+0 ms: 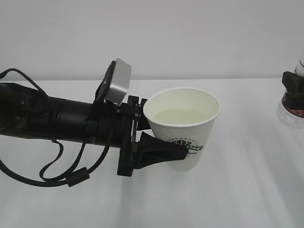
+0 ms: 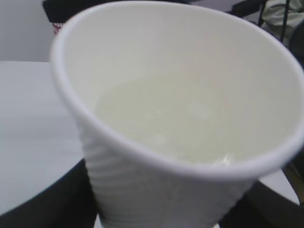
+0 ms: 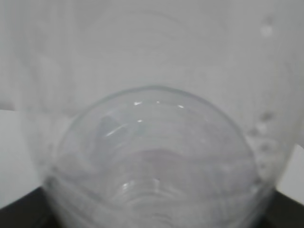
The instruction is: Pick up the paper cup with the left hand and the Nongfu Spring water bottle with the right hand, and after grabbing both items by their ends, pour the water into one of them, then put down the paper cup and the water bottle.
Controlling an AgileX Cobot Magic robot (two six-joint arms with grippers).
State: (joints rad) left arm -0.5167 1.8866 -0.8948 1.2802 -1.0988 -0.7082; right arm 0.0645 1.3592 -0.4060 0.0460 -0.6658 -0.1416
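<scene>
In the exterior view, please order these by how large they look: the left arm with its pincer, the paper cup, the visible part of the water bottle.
1. left arm with its pincer
2. paper cup
3. water bottle, cut off by the picture's edge, so its real size is unsure

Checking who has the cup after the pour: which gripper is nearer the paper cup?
Left. The left gripper clasps the paper cup, its fingers on either side. The right gripper is at the table's far right edge, on the water bottle.
</scene>
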